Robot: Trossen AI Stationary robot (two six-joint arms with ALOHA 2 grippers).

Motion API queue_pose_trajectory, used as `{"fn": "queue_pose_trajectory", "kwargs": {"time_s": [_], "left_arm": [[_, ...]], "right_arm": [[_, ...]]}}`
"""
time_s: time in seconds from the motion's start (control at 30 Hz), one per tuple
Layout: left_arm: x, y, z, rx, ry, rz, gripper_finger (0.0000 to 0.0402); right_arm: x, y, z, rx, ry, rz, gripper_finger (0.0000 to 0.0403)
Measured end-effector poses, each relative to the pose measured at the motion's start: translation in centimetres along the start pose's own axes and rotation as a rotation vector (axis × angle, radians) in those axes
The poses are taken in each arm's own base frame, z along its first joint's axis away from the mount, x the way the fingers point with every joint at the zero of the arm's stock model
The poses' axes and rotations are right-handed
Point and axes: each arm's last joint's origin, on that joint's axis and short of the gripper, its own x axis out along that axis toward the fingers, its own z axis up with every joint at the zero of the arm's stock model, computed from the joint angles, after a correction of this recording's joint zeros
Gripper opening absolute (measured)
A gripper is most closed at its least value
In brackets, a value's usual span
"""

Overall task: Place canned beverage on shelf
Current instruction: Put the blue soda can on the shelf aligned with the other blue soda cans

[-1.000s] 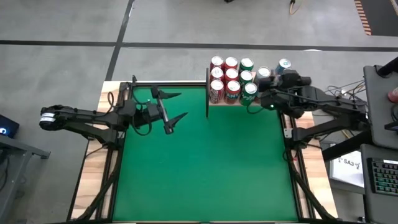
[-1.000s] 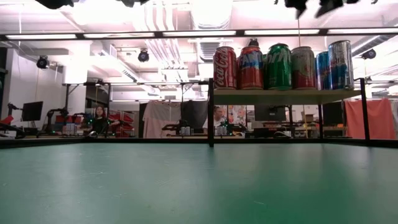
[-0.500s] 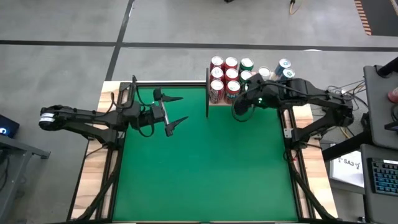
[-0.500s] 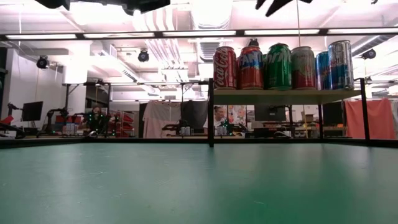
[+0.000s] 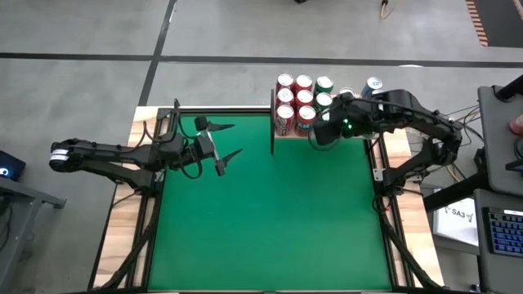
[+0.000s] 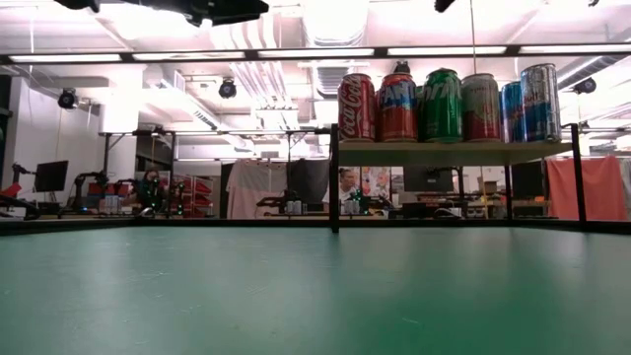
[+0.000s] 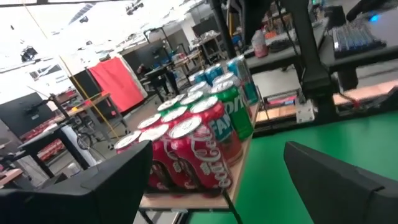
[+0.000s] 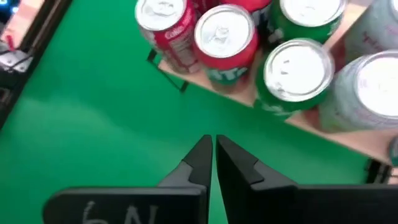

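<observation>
**Cans lined up on the shelf, right fingers shut and empty**

The shelf point(image 5: 288, 133) stands at the far edge of the counter point(image 5: 270, 220), toward its right corner, and carries rows of upright beverage cans point(image 5: 304, 100): red ones nearest the counter's middle, green, pale and blue ones beyond. The right gripper point(image 8: 214, 152) hangs above the green felt just beside the shelf's near edge, its fingers point(image 8: 198, 163) pressed together and pinching nothing; the closest cans, a red one point(image 8: 224, 41) and a green one point(image 8: 296, 74), stand just ahead of the tips, not touching. The left gripper point(image 5: 225, 140) waits over the far left part of the counter, well apart from the shelf, fingers spread wide and empty
</observation>
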Motion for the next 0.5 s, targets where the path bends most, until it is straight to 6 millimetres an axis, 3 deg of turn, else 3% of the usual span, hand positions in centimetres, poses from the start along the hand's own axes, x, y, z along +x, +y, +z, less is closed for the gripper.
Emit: {"fn": "queue_pose_trajectory", "kwargs": {"time_s": [0.23,0.5], "left_arm": [[-0.2,0.0,-0.1,0.015,0.022,-0.006,0.0347],[-0.2,0.0,-0.2,0.016,0.023,-0.006,0.0347]], "right_arm": [[-0.9,-3.2,-0.1,0.002,-0.024,-0.025,0.0012],[-0.6,-7.5,-1.3,0.082,-0.179,-0.218,0.0012]]}}
